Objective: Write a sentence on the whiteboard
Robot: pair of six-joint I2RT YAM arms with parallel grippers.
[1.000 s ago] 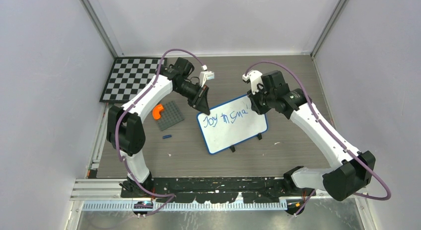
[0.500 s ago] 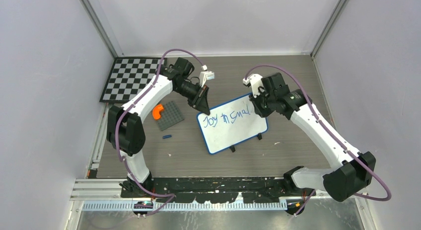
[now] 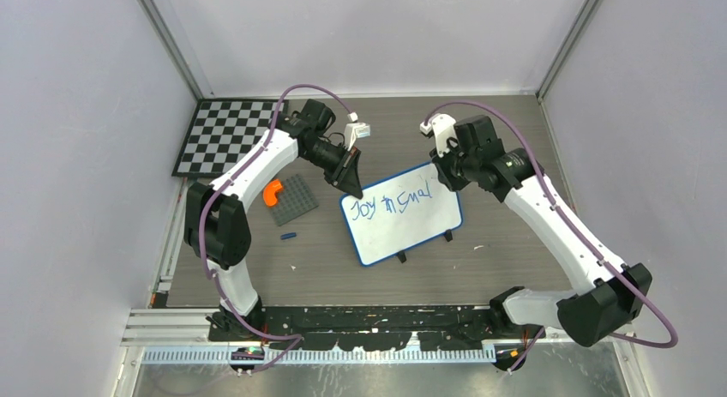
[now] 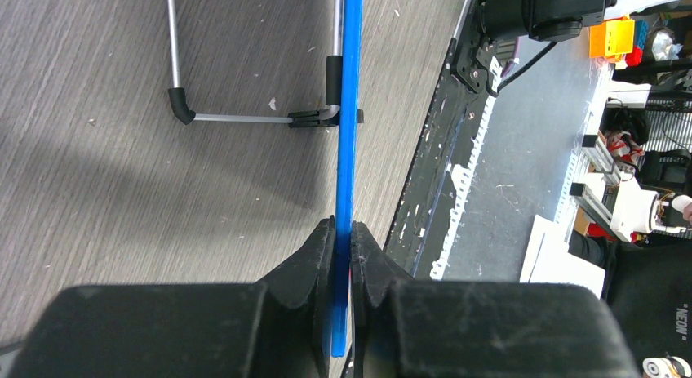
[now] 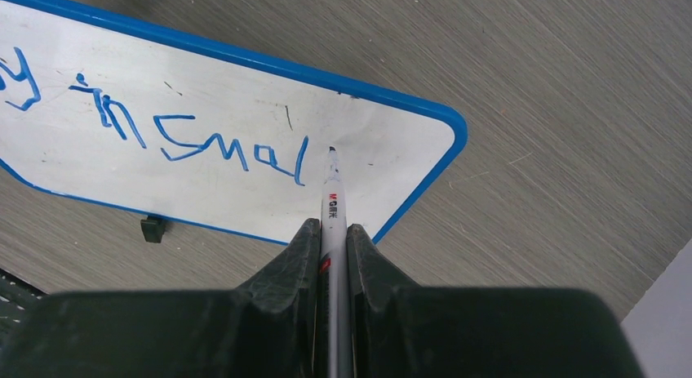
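The whiteboard [image 3: 410, 232] sits around the middle of the counter [image 3: 506, 243], skewed to its edges so that the right end lies nearer the far edge. The left wrist view shows it edge-on, a thin blue strip, with a wire stand [image 4: 245, 117] reaching out from its back onto the counter.

The left fingers [image 4: 320, 260] are pinched narrow on the blue frame, one on each face. From above, that grip is at the board's far-left corner.

The right fingers [image 5: 298, 255] are closed on a white marker [image 5: 333, 200], which sticks out between them towards the board's right end. Its dark tip stands just right of the last letter; whether it touches the surface cannot be told.

The sentence [image 5: 204, 141] runs in blue along the board's far long side (so far it reads roughly "Joy in Smal"). The rest of the white face is bare.

A black-and-white checkerboard [image 3: 225, 135] lies in the far-left corner of the counter. Nearer the middle, just left of the whiteboard, is a grey studded plate [image 3: 296, 200] with an orange piece [image 3: 273, 191] at its left edge. A small dark-blue piece [image 3: 288, 237] lies on the counter a little nearer the near edge.
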